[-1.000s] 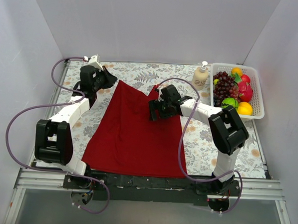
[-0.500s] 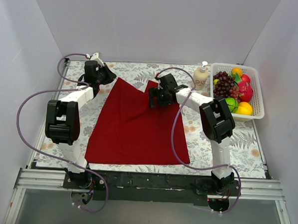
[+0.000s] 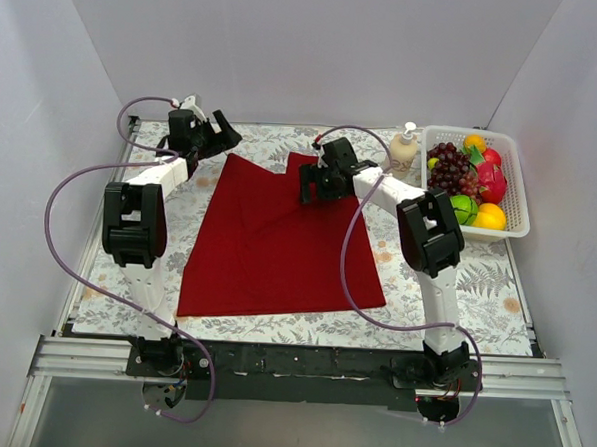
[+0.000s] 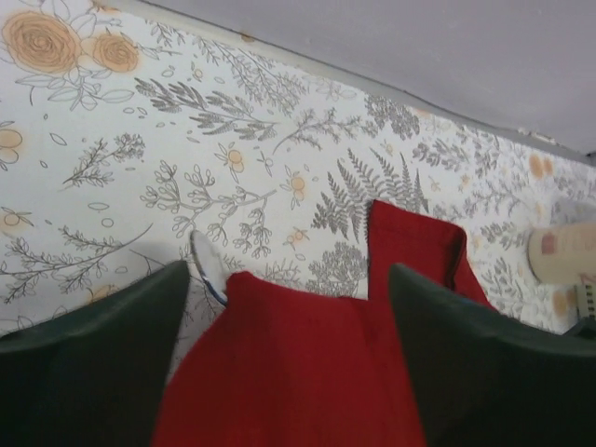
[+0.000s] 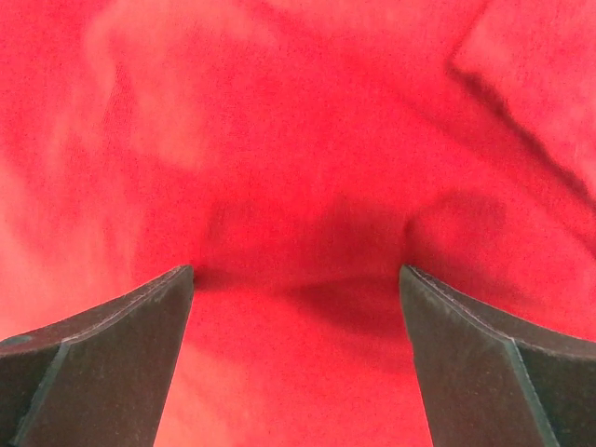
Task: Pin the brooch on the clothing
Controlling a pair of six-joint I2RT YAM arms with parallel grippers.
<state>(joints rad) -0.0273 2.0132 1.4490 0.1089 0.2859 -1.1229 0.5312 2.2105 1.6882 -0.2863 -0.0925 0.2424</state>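
The dark red T-shirt (image 3: 277, 242) lies flat on the desk (image 3: 476, 283). The left gripper (image 4: 289, 275) is open over its far corner, with the brooch (image 4: 207, 267) at the cloth's edge. The right gripper (image 5: 296, 275) is open over the fabric.

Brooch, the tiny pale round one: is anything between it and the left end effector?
Nothing visible. The tiny pale round brooch lies on the flowered tablecloth at the edge of the dark red T-shirt, just inside the open left end effector.

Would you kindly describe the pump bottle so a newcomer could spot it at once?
Find the white fruit basket at the far right. Just left of it stands the bottle, upright. It is the only cream-coloured thing there, topped with a white pump.
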